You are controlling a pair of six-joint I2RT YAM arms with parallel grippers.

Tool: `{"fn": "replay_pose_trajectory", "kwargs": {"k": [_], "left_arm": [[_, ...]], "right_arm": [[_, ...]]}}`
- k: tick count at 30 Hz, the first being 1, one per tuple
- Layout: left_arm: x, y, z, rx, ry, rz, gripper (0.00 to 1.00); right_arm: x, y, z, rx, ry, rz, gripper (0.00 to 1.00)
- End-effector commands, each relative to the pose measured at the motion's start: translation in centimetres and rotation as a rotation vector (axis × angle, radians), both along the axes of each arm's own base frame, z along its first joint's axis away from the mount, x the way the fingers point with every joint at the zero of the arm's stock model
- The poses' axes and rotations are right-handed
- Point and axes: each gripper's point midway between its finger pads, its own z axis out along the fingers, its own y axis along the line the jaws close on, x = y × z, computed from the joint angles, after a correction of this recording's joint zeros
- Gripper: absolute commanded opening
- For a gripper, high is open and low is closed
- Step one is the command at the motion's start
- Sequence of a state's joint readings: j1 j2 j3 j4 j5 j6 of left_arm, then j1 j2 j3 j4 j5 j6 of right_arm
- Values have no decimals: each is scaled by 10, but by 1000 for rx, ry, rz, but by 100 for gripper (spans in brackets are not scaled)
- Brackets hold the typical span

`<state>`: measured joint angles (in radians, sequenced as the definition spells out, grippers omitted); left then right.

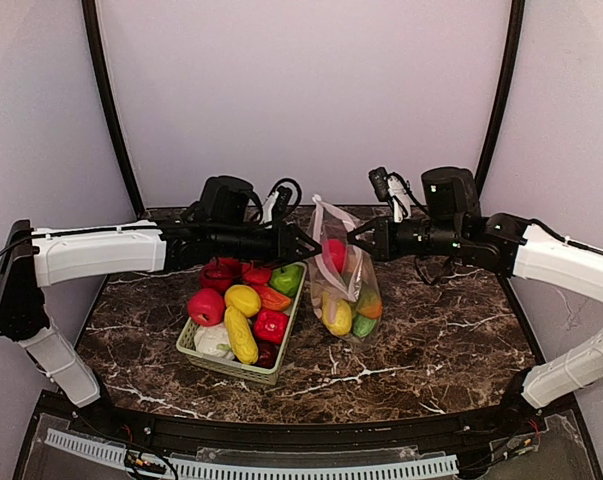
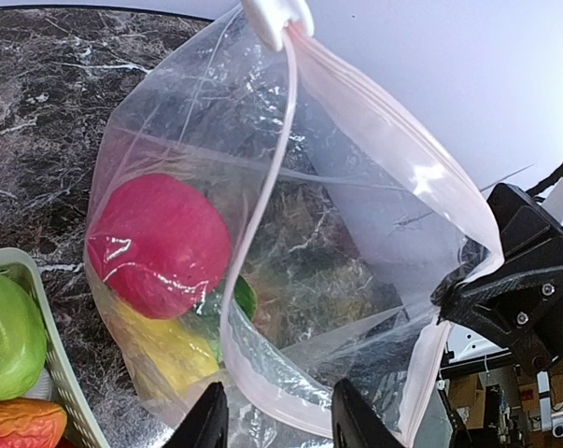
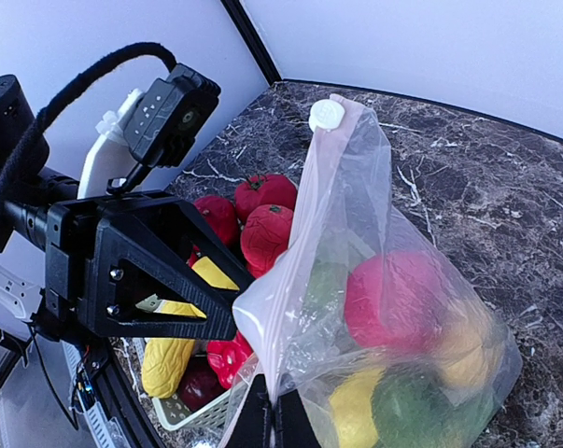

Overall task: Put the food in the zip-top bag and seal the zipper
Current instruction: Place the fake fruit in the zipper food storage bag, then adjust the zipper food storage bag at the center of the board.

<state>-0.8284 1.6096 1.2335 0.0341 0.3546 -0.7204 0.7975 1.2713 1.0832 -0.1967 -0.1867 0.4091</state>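
The zip-top bag (image 1: 347,285) stands open on the table between my grippers, with a red fruit (image 2: 155,245), a yellow piece (image 1: 336,315) and a green piece (image 1: 364,325) inside. Its pink zipper (image 2: 262,215) runs up to the white slider (image 2: 276,17). My left gripper (image 2: 281,425) is open, and the bag's near rim passes between its fingers. My right gripper (image 3: 274,415) is shut on the bag's far rim and holds it up. More food, red (image 1: 206,306), yellow (image 1: 242,299) and green (image 1: 286,278), lies in the basket.
The pale green slatted basket (image 1: 231,366) sits left of the bag, under my left arm. The table is dark marble (image 1: 431,350). A flat white backdrop stands behind it.
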Motion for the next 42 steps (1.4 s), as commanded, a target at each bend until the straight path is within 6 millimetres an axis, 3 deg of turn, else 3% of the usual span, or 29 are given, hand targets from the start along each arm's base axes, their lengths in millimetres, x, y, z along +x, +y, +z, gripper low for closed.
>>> {"fn": "replay_pose_trajectory", "kwargs": {"k": [1, 10, 20, 32, 36, 42], "left_arm": [[1, -3, 2, -1, 2, -6, 37], [4, -8, -7, 19, 17, -15, 32], [5, -11, -4, 4, 18, -20, 20], [6, -19, -6, -3, 28, -46, 15], [8, -20, 7, -20, -5, -47, 2], [-1, -26, 53, -102, -81, -118, 1]], "right_arm": [[3, 0, 11, 45, -26, -7, 0], [4, -1, 8, 43, -21, -9, 0], [4, -3, 6, 43, -16, -13, 0], [5, -4, 6, 47, -16, -16, 0], [7, -8, 8, 46, -19, -38, 0], [20, -32, 11, 4, -2, -116, 0]]}}
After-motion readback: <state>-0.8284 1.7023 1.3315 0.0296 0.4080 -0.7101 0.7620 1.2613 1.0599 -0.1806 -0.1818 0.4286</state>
